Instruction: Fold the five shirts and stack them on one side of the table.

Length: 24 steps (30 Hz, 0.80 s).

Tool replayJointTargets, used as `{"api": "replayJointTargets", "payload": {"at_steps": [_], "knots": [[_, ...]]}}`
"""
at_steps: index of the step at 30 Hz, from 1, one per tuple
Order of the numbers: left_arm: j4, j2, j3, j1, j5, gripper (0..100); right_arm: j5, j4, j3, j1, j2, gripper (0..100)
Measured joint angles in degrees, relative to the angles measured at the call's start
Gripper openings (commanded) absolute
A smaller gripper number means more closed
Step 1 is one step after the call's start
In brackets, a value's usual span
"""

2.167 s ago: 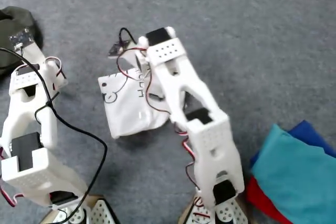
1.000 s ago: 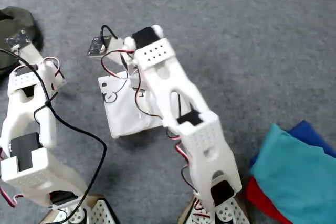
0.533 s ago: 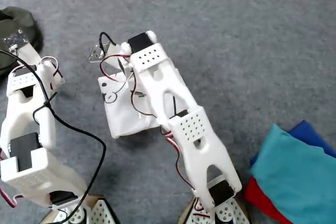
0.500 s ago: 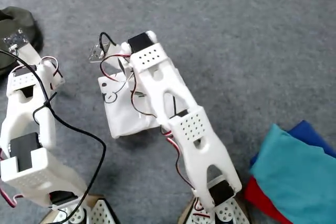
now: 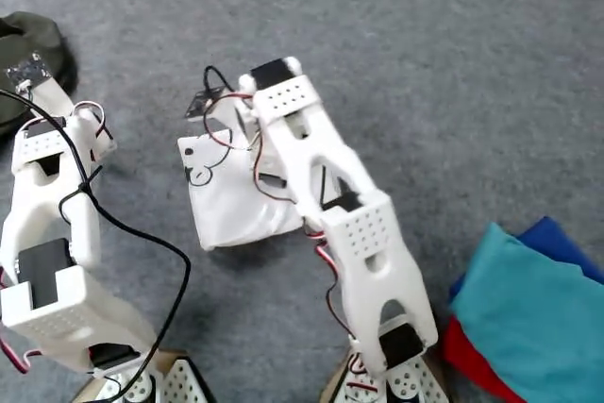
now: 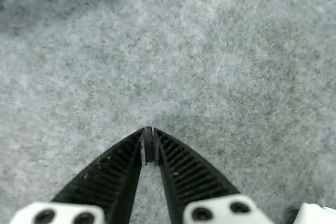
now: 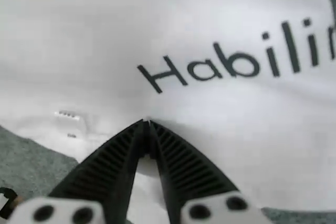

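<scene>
The white shirt (image 5: 226,200), folded into a rough rectangle with dark lettering and a line drawing on its upper face, lies on the grey tabletop (image 5: 453,92) slightly toward 9 o'clock of centre. The right fingers (image 7: 115,156) are pressed together, their tips at the fabric just beside the lettering. The left fingers (image 6: 118,165), also closed tip to tip, hang over bare tabletop near a bunched dark green shirt (image 5: 24,44) at 10 o'clock, while at 4 o'clock a teal shirt (image 5: 528,313) tops a blue shirt (image 5: 557,238) and a red shirt (image 5: 467,351).

Looks like a robotics lab bench: grey felt-covered table (image 5: 491,73) bearing two white, loosely wired printed arms (image 5: 363,233).
</scene>
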Motion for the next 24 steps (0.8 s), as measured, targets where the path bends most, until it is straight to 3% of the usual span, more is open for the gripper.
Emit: {"api": "replayJointTargets", "payload": {"at_steps": [24], "knots": [[0.0,0.0,0.0,0.0,0.0,2,1.6,-1.9,35.2,7.6,-25.8,0.5]]}}
